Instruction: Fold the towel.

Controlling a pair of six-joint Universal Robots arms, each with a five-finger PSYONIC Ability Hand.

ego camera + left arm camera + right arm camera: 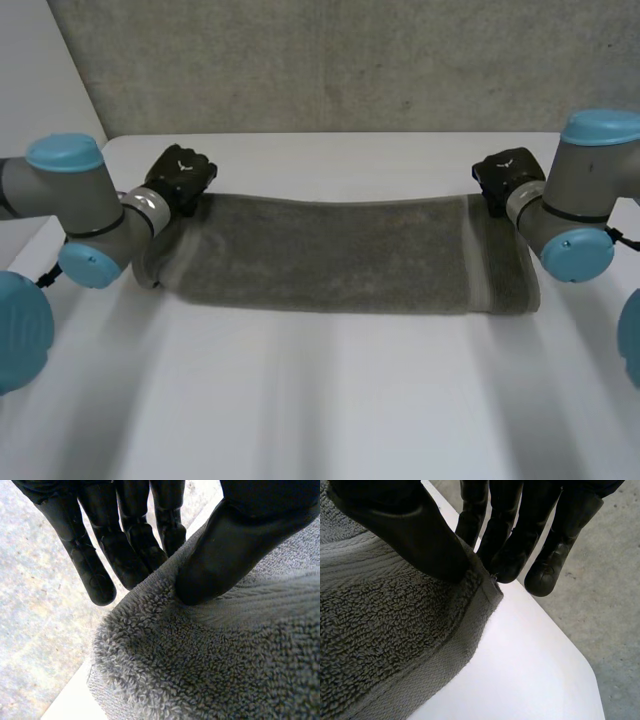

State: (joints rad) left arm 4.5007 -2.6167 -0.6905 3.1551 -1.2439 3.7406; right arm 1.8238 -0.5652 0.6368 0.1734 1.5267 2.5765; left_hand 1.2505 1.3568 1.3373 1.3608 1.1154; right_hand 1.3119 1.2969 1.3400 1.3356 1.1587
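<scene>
A grey towel (pixel 340 255) lies stretched across the white table (pixel 330 400) as a long folded band with a paler stripe near each end. My left hand (pixel 180 178) is at the towel's far left corner. In the left wrist view its thumb (pixel 230 550) presses the terry towel (pixel 210 665) against the fingers (pixel 125 545), pinching the edge. My right hand (pixel 508 175) is at the far right corner. In the right wrist view its thumb (pixel 415 535) and fingers (pixel 520 545) pinch the hemmed corner of the towel (pixel 385 630).
The table's far edge (pixel 340 136) runs just behind both hands, with a grey concrete wall (pixel 350 60) beyond it. In the wrist views the grey floor (pixel 610 590) lies past the table's rim. Bare white table spreads in front of the towel.
</scene>
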